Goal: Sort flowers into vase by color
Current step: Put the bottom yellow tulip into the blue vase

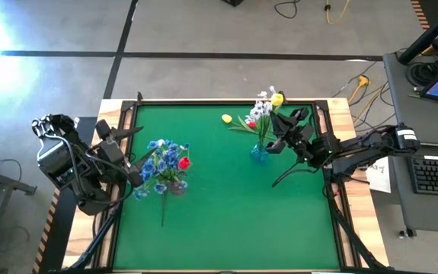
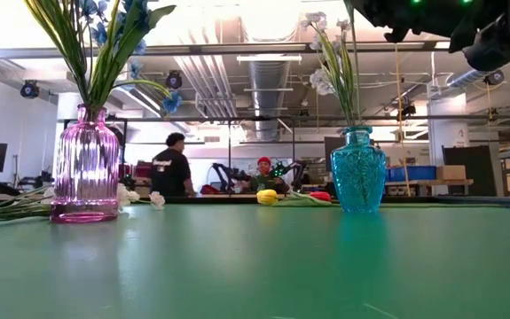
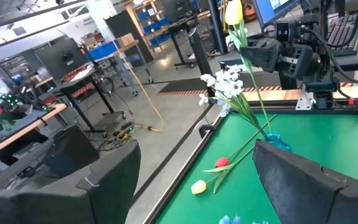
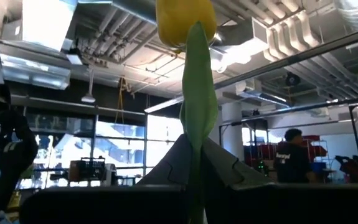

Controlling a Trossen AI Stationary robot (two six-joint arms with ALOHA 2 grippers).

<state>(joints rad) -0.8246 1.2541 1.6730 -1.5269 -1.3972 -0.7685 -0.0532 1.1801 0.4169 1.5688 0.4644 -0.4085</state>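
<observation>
**Right hand clamped high, left hand spread at the desk's edge**

The right arm reaches in from the right side of the desk, its dark links folded at the elbow and its wrist turned inward. Its hand (image 1: 281,122) sits raised near the far edge, fingers (image 4: 219,163) pressed together on a yellow tulip's stem (image 4: 197,118) — the pinch shows plainly in the right wrist view.

The left arm is bent back on itself at the desk's left side. Its hand (image 1: 136,172) points toward the middle, with both fingers (image 3: 303,180) held wide apart — nothing between them.
</observation>
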